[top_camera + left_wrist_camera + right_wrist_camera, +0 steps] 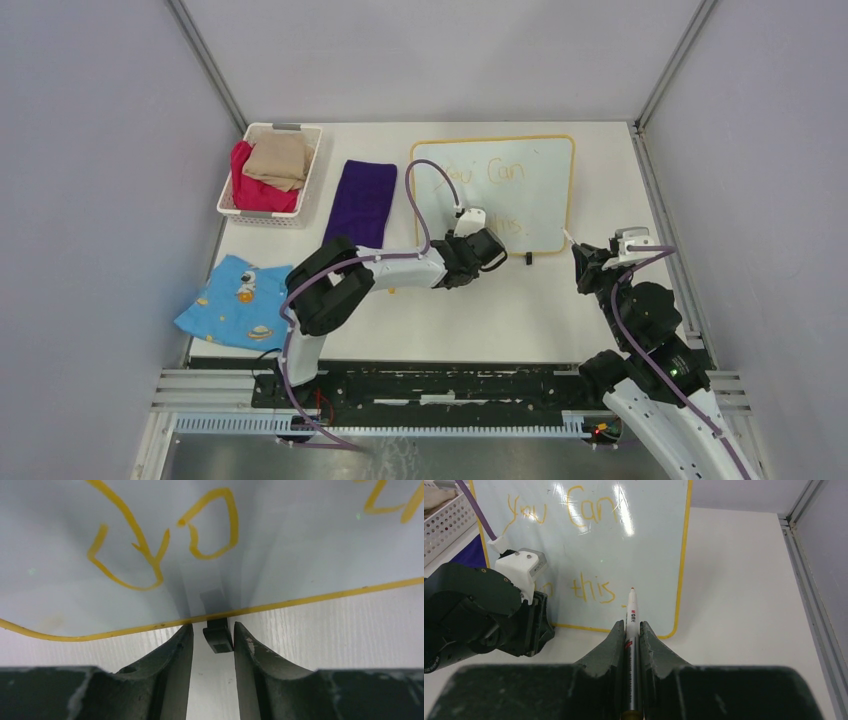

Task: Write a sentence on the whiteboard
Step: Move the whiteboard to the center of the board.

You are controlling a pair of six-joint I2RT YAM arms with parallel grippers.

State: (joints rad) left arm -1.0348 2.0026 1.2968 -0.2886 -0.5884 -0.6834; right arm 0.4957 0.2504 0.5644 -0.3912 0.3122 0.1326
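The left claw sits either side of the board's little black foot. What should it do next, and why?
Probably close the left gripper on the foot: its fingers flank it with small gaps, so the whiteboard isn't held yet, while the right gripper holds the marker.

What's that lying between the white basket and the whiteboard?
A folded purple cloth, lying flat between the basket and the whiteboard; the top view shows it.

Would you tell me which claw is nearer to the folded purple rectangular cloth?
Left. The left claw is at the yellow-framed whiteboard's near edge, right of the cloth; the right claw, gripping a white marker, is past the board's corner.
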